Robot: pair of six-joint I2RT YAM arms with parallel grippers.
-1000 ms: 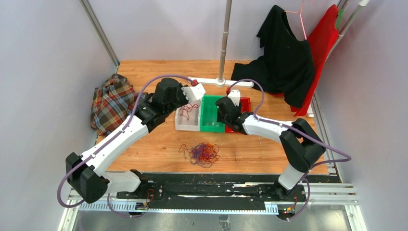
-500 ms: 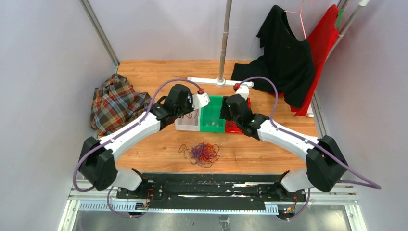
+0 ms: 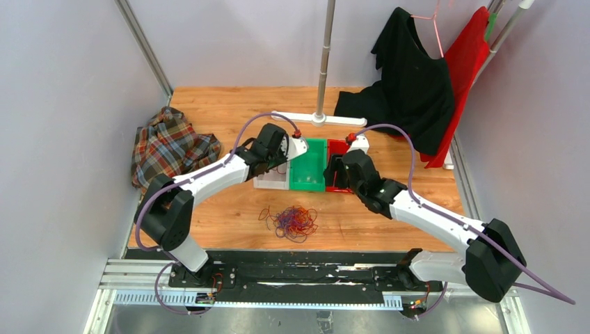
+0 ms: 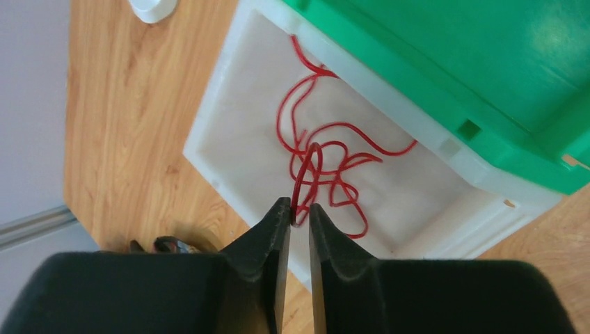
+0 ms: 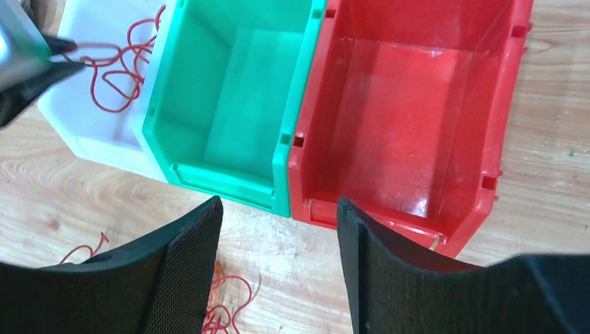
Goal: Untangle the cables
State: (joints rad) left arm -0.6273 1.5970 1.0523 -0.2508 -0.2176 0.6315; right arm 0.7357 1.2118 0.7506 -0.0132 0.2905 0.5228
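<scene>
The cables are a clump [image 3: 292, 221] of red, orange and purple wires on the table in front of the bins; its edge shows in the right wrist view [image 5: 222, 306]. Some red cables [image 4: 334, 129] lie in the white bin [image 4: 209, 132]. My left gripper [image 4: 299, 209] hovers over that bin [image 3: 271, 182]. Its jaws stand a narrow gap apart, and one red cable rises to the left fingertip. It also shows in the top view [image 3: 282, 158] and the right wrist view [image 5: 66, 59]. My right gripper [image 5: 278, 209] is open and empty, above the table just before the green and red bins [image 3: 332, 170].
The green bin [image 5: 229, 90] and the red bin [image 5: 403, 104] stand side by side to the right of the white one, both with nothing in them. A plaid cloth [image 3: 167, 149] lies at the left. A pole stand [image 3: 320, 115] and hanging black and red garments [image 3: 410, 76] are at the back.
My left gripper has come down lower over the white bin. My right gripper has drawn back a little toward the near side while its elbow swung out to the right.
</scene>
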